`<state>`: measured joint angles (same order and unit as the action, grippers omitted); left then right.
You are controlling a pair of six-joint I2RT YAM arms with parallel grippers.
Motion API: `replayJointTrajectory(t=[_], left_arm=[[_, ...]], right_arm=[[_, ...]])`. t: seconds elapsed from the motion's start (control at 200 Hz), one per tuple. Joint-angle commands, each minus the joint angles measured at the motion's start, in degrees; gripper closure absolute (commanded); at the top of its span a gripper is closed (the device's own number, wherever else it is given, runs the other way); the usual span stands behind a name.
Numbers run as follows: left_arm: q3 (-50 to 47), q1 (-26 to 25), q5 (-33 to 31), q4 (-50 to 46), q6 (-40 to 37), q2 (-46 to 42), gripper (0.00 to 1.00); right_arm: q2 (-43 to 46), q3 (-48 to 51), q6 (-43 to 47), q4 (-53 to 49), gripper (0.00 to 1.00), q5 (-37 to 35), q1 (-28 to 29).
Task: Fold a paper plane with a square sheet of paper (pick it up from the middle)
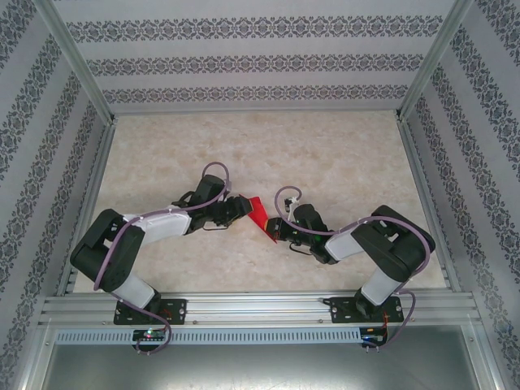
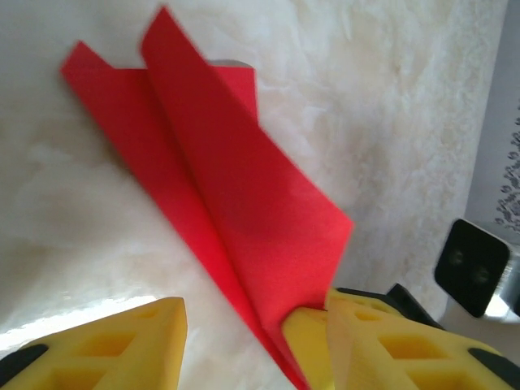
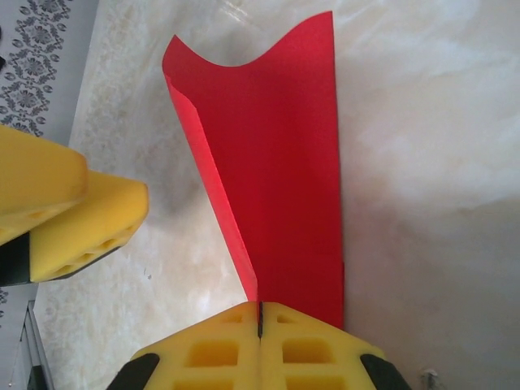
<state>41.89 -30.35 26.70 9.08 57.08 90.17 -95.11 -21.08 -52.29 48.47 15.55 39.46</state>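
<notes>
At middle of tabletop [image 1: 341, 162], between both arms: red paper [image 1: 258, 213], folded lengthwise, lower layer lying flat, upper flap standing up. Pinched at narrow end by right gripper [image 3: 260, 313], fully closed on it, probably to anchor crease so fold cannot spring apart. Just beside paper, left gripper [image 1: 240, 207] about half open, holding nothing; seemingly placed to press down free flap.

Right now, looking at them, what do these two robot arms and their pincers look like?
The left arm and right arm have black joints and white shells, each with a looping lilac cable. The left pincer and right pincer carry chunky yellow fingers with moulded hollows.
</notes>
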Motion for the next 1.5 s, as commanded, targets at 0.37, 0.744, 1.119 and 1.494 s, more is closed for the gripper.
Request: replayJointTrajectory(t=[0.37, 0.744, 1.119, 1.494], left_arm=[[5.69, -1.92, 6.15, 9.29, 0.75, 7.84, 0.5], [7.27, -2.48, 7.74, 10.61, 0.56, 10.23, 0.49], [8.38, -2.46, 5.34, 8.44, 0.37, 14.76, 0.49], [8.9, -2.35, 3.11, 4.15, -1.36, 16.79, 0.5]], right_arm=[[-5.49, -0.08, -7.31, 4.17, 1.0, 3.17, -1.39], [-5.88, -1.15, -7.33, 1.39, 0.99, 4.23, -1.69], [-5.52, -1.42, -8.1, 0.24, 0.95, 4.53, -1.7], [-2.73, -2.72, -6.73, -5.57, 0.87, 4.2, -1.62]])
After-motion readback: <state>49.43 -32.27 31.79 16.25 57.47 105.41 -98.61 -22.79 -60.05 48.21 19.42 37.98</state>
